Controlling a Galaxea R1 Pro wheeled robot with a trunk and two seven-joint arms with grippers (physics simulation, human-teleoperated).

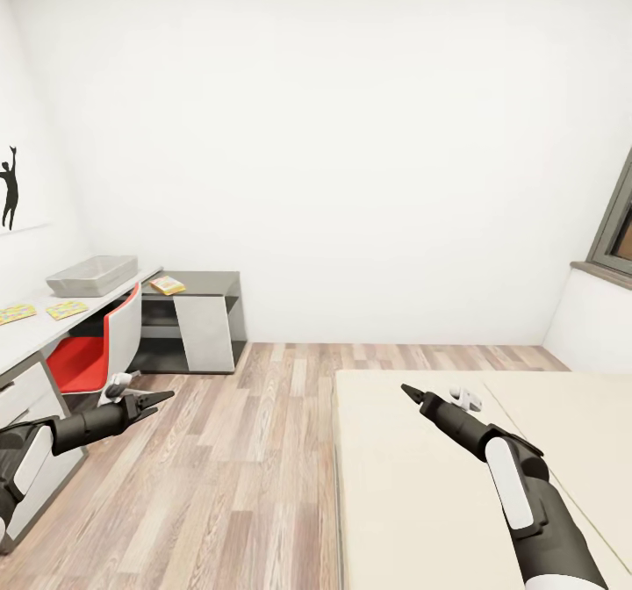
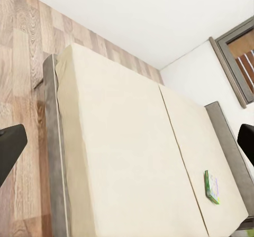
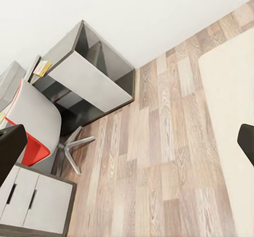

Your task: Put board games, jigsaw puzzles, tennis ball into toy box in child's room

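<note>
Standing on the pale table (image 1: 35, 331) by the left wall, the light-grey toy box (image 1: 92, 275) is seen from the head camera with its long axis along the tabletop; two yellow-patterned jigsaw puzzles (image 1: 67, 309) lie flat nearer the camera, and a small board game (image 1: 167, 285) lies beyond the box. Both the left gripper (image 1: 156, 399) and right gripper (image 1: 412, 391) are held empty (jaw spacing cannot be told here). From the left wrist, a white-green board game (image 2: 212, 187) is seen flat on the beige bed (image 2: 121, 157), near the headboard; dark fingertips (image 2: 10, 147) sit wide apart. From the right wrist, fingertips (image 3: 9, 148) are likewise spread wide.
</note>
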